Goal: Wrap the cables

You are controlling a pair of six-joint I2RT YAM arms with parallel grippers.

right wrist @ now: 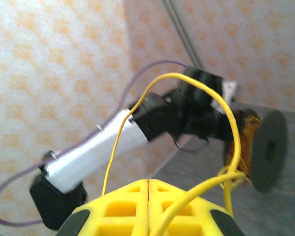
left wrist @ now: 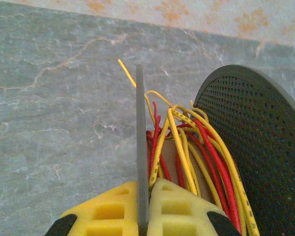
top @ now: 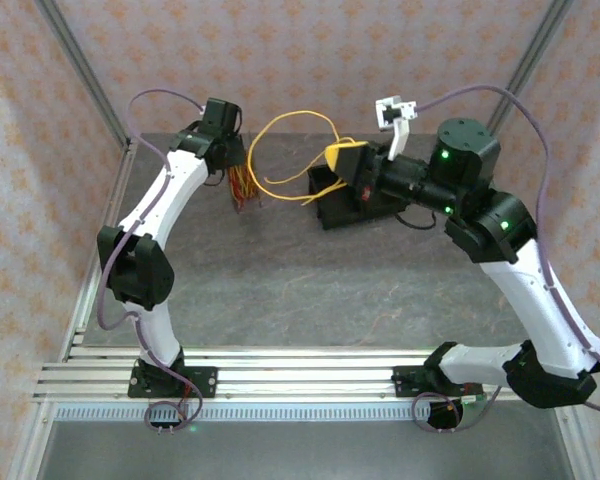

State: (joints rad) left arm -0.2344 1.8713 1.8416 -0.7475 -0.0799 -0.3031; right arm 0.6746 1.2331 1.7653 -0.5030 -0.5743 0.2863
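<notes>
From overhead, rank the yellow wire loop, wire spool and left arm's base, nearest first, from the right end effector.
1. yellow wire loop, at the right end effector itself.
2. wire spool, to its left.
3. left arm's base, near table edge.

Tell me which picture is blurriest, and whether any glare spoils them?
Right wrist view: the blurriest, with the left arm and spool smeared and the wall washed pale. Left wrist view: sharp on the cables and table. Top view: even light, only faint shadows, no glare.
</notes>
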